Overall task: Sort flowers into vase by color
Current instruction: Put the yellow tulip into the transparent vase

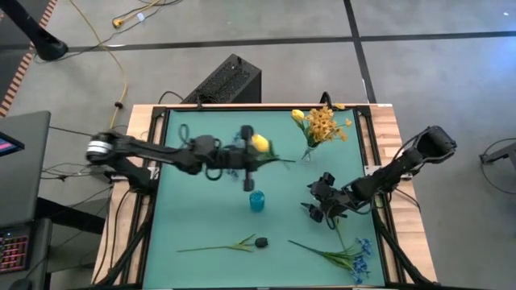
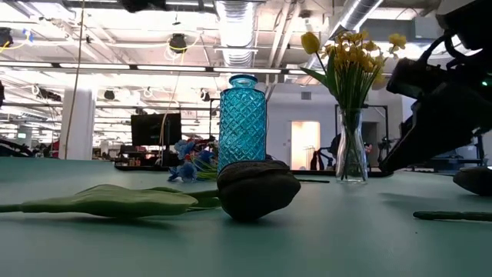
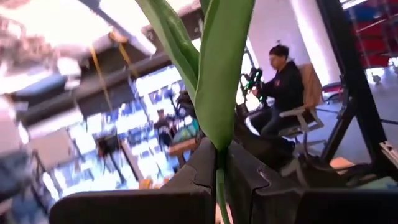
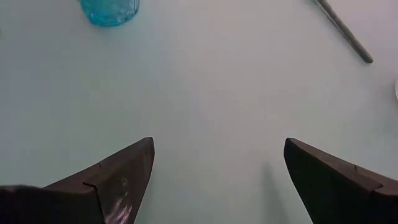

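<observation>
While the left gripper (image 3: 221,180) pinches the green stalk of a yellow artificial tulip (image 1: 260,144) above the teal table (image 1: 201,217), the right gripper (image 4: 217,180) hovers with fingers spread. 1 blue patterned glass vase (image 1: 256,200) stands between them; a clear glass vase (image 1: 307,153) holds yellow flowers.

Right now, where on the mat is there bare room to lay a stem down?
Bare: the left strip under the left arm, above the dark-bud stem; also between the blue vase and right gripper. Crowded: the clear vase corner and around the blue spray.
</observation>
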`<state>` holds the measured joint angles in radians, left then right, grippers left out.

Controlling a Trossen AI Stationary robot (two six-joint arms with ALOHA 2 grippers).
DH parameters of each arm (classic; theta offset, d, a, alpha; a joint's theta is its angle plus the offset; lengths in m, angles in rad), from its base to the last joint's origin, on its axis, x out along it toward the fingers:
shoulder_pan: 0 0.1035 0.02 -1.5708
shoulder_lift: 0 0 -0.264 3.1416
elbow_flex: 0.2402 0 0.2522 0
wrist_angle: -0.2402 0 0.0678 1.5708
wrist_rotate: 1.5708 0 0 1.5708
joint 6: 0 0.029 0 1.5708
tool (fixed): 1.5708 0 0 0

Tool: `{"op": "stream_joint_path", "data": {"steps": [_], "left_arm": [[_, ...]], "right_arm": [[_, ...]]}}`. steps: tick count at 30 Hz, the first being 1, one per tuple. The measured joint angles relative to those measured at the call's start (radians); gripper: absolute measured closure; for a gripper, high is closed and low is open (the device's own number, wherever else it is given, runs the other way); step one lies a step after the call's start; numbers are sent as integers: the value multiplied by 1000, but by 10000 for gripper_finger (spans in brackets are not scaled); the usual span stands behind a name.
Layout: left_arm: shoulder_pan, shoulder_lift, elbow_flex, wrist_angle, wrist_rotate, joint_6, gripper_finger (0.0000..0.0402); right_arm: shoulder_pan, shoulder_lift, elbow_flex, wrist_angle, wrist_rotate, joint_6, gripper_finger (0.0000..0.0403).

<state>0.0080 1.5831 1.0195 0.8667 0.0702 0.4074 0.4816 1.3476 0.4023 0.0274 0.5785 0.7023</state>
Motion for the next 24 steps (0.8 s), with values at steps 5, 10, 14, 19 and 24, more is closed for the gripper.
{"op": "stream_joint_path", "data": {"steps": [5, 10, 14, 19, 24], "left_arm": [[25, 201, 168, -7, 22, 123, 399], [42, 320, 301, -49, 11, 284, 401], [62, 355, 347, -79, 15, 284, 401], [83, 359, 351, -77, 28, 259, 401], [104, 359, 351, -83, 31, 224, 401]], "right_arm": [[0, 0, 0, 7, 0, -4, 19], [4, 0, 0, 21, 0, 0, 19], [20, 0, 0, 36, 0, 4, 19], [36, 0, 0, 41, -1, 5, 19], [37, 0, 0, 55, -1, 5, 19]]}}
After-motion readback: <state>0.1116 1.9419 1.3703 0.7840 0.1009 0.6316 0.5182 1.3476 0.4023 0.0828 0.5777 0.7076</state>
